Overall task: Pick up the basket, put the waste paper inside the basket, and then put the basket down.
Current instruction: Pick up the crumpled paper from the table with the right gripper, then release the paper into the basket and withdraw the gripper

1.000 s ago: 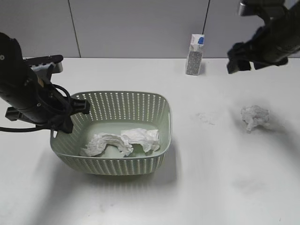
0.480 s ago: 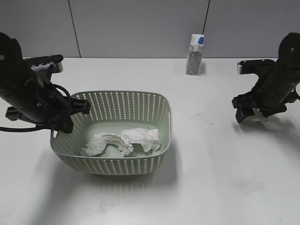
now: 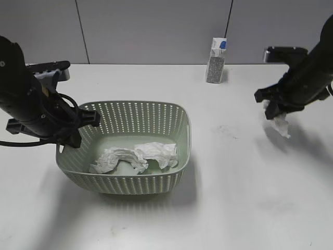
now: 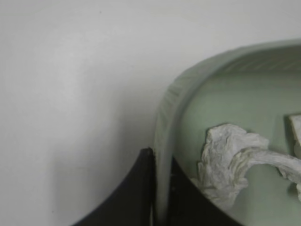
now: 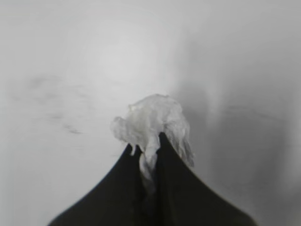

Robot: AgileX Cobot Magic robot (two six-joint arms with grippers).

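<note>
A pale green perforated basket [image 3: 179, 125] sits left of centre with crumpled white waste paper [image 3: 136, 156] inside. My left gripper [image 3: 70, 136] is shut on the basket's left rim; in the left wrist view the rim [image 4: 162, 141] runs between the jaws [image 4: 161, 157], with paper [image 4: 230, 160] inside. My right gripper [image 3: 272, 110] is shut on another wad of waste paper [image 3: 281, 124] and holds it above the table at the right. The right wrist view shows that wad [image 5: 153, 120] pinched between the jaws [image 5: 148, 146].
A small white and blue carton [image 3: 216, 60] stands at the back of the white table [image 3: 234, 198], against the grey wall. Faint smudges mark the table between the basket and the right gripper.
My right gripper came down onto the wad at the right, shut on it and has lifted it off the table. The left arm and basket have not moved.
</note>
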